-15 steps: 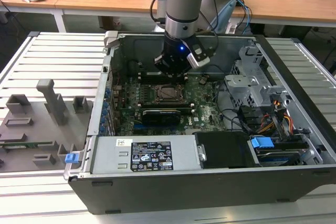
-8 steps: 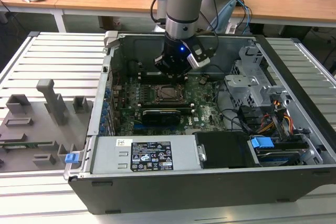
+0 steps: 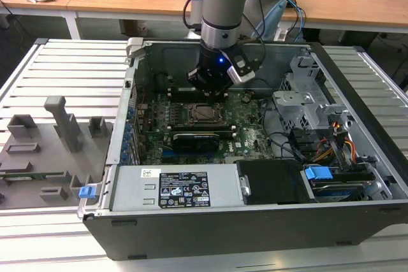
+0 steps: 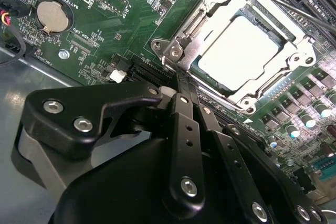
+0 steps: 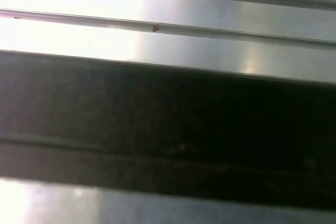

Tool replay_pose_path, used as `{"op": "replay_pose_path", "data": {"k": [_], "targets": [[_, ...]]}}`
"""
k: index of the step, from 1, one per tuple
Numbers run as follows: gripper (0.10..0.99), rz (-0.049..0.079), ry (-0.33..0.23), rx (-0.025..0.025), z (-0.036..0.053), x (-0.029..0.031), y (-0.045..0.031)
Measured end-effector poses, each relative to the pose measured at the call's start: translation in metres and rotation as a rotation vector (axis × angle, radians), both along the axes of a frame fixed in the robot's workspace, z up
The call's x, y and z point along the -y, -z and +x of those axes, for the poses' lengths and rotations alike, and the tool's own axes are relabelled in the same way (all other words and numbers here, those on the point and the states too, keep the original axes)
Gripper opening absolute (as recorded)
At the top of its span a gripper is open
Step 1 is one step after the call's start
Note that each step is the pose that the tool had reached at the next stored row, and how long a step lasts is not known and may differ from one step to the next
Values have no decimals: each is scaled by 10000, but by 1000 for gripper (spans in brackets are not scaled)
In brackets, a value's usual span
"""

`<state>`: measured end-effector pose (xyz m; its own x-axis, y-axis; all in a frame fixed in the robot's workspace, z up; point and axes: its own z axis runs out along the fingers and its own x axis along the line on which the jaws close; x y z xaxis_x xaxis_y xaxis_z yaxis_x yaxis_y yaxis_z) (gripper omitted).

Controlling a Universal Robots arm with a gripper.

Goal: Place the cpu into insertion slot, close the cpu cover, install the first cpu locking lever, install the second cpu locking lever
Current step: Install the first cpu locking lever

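My fingers (image 4: 181, 85), pressed together and empty, sit just beside the corner of the cpu cover (image 4: 210, 22), closed over the seated cpu (image 4: 239, 51).

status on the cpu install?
Gripper shut, empty, at the socket edge. Cpu seated in insertion slot, cpu cover down over it. Nothing in the way.
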<state>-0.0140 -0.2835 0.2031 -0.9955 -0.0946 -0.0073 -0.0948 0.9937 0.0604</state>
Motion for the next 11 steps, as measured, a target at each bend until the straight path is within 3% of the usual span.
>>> {"op": "replay_pose_path", "data": {"k": [11], "targets": [[106, -6, 0, 0, 11, -8, 10]]}}
